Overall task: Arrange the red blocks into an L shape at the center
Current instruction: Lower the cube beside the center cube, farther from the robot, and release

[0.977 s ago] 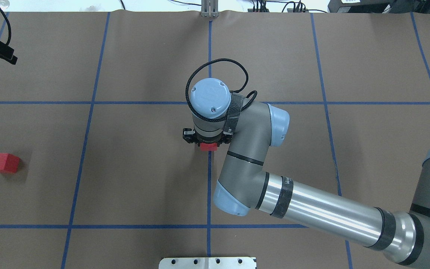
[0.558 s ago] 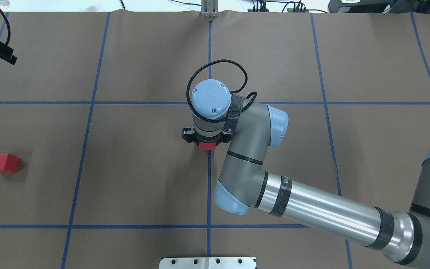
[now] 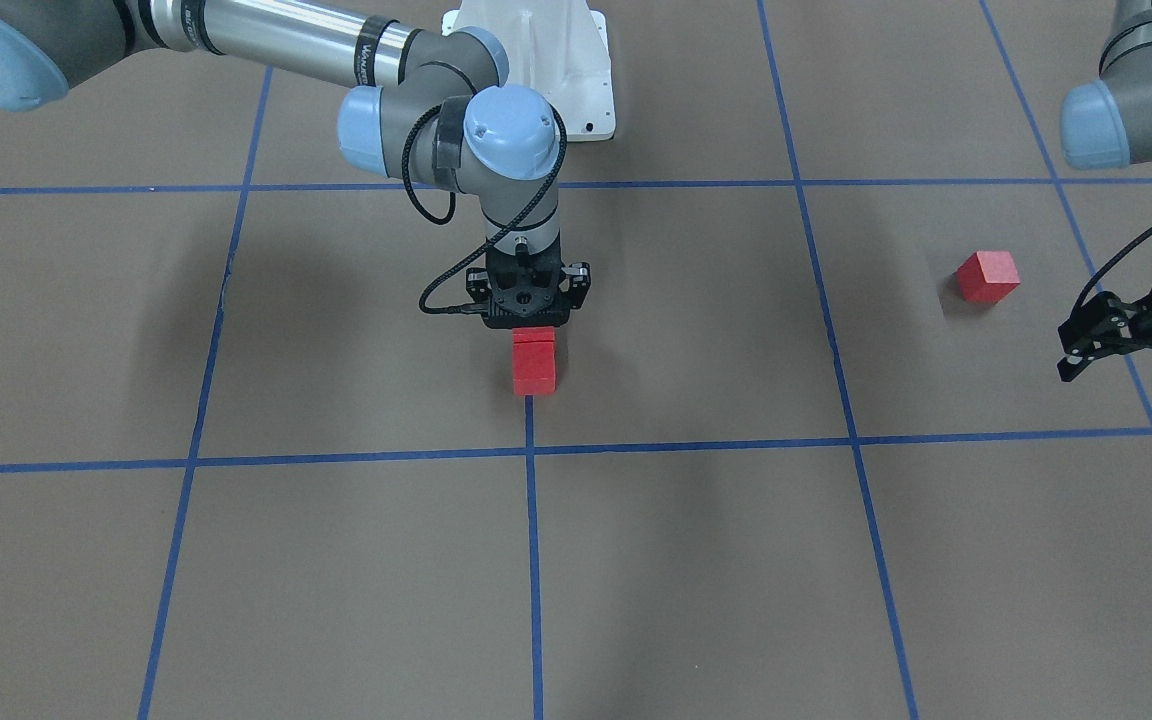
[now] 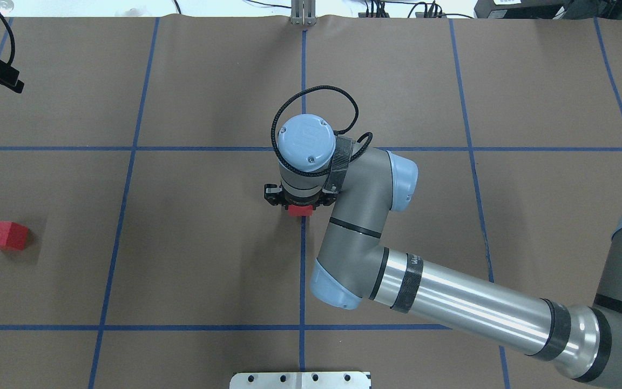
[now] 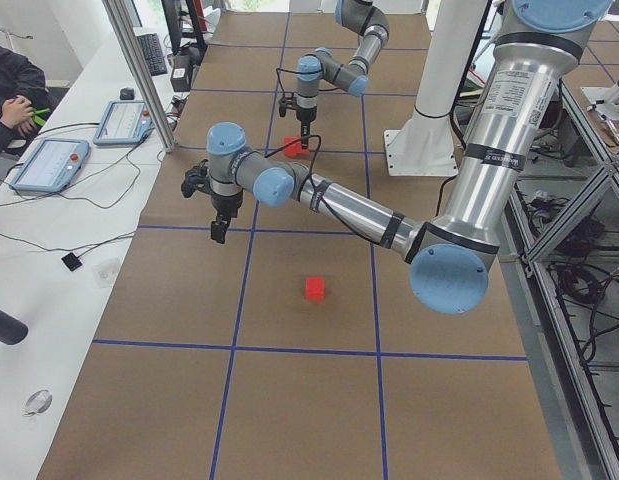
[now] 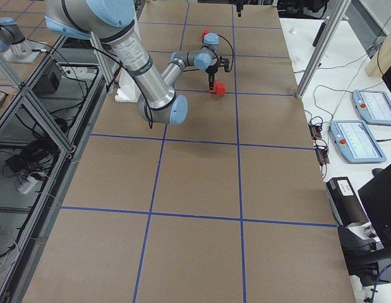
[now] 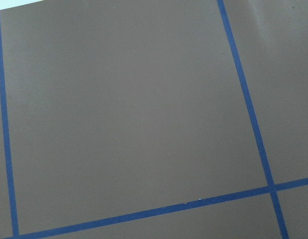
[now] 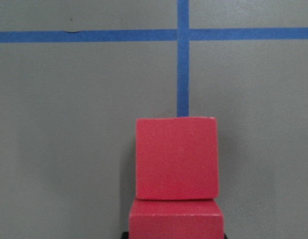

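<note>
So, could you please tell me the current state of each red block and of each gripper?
right gripper: low over the inner block; jaws closed on it.
left gripper: open, empty, hovering off to the side.
inner block: in the right gripper, against the outer block.
outer block: lying free on the middle line.
lone block: lying apart, untouched.

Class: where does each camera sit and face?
Front-facing: across table, facing robot; right claw over paired red blocks.
Overhead: behind robot, looking down; right arm.
Exterior left: table's left end; left arm nearest.
Exterior right: opposite end; right arm nearest.
Left wrist: down at table; no body.
Right wrist: down at the pair.
Front-facing and overhead share the lone block.
</note>
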You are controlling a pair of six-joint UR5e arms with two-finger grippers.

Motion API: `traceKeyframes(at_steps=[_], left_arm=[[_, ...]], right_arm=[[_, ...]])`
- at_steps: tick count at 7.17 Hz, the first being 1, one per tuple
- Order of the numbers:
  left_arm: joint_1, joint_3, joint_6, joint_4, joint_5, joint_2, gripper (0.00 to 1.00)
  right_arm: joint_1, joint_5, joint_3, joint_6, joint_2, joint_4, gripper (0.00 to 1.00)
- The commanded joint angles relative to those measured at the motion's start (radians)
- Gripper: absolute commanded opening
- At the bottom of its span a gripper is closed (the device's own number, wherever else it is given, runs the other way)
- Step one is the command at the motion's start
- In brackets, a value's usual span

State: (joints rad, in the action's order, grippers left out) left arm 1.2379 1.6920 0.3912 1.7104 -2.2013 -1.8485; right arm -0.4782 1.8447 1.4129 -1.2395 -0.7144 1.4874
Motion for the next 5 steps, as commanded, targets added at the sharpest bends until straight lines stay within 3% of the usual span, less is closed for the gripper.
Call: traceKeyframes(at_steps=[1,5], left_arm=[[0.0,0.0,0.0,0.0,0.0,0.0,0.99],[0.003,-0.015,0.003,0.005,0.0,0.002,1.0]], right_arm=[[0.0,-0.013,0.0,-0.001,-0.002,-0.001,0.97],[-0.022,-0.013,0.003,0.002,0.003,-0.003,0.98]])
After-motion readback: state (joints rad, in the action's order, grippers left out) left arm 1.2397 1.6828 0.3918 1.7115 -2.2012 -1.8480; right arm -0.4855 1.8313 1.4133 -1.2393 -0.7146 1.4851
